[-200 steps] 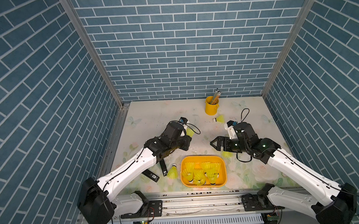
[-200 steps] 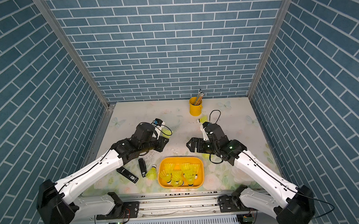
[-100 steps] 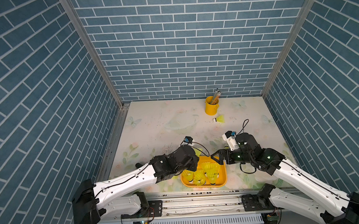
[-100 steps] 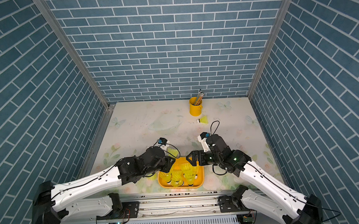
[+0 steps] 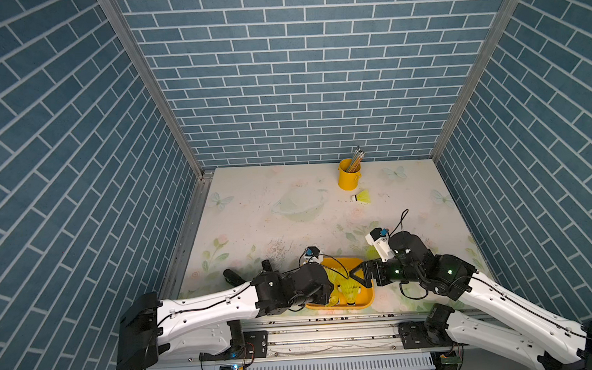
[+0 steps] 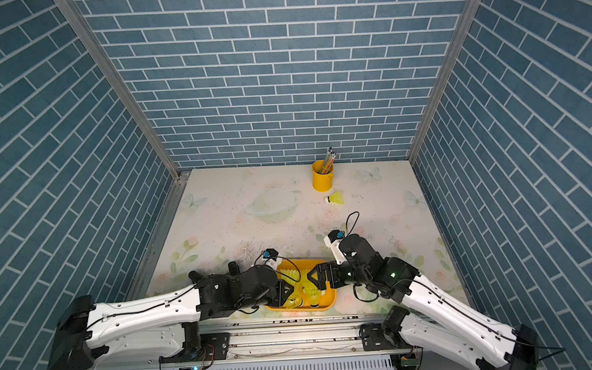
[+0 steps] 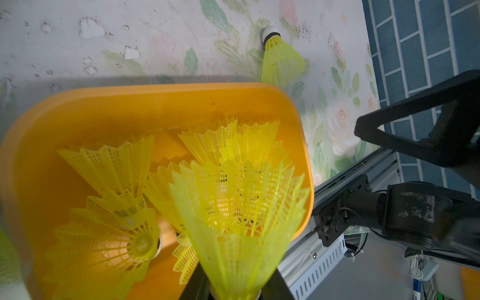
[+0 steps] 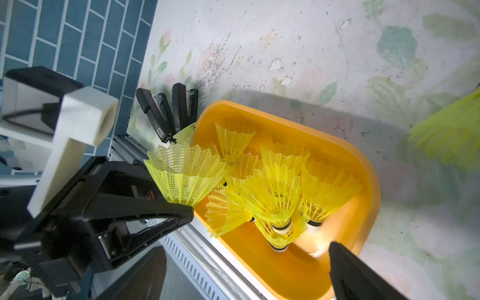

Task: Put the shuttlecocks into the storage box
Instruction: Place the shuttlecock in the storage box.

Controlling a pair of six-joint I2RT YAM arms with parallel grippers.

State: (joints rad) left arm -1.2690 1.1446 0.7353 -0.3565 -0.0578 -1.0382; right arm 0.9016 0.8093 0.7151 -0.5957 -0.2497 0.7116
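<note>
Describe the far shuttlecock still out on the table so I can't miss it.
Find the yellow pencil cup by the back wall. Just in front of it a shuttlecock lies on its side on the table. Unlike those in and around the storage box, it lies alone.

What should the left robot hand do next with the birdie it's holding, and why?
Probably open the left gripper. It is shut on a shuttlecock and seems to hang over the storage box, where other shuttlecocks already sit, so letting go should drop it in.
</note>
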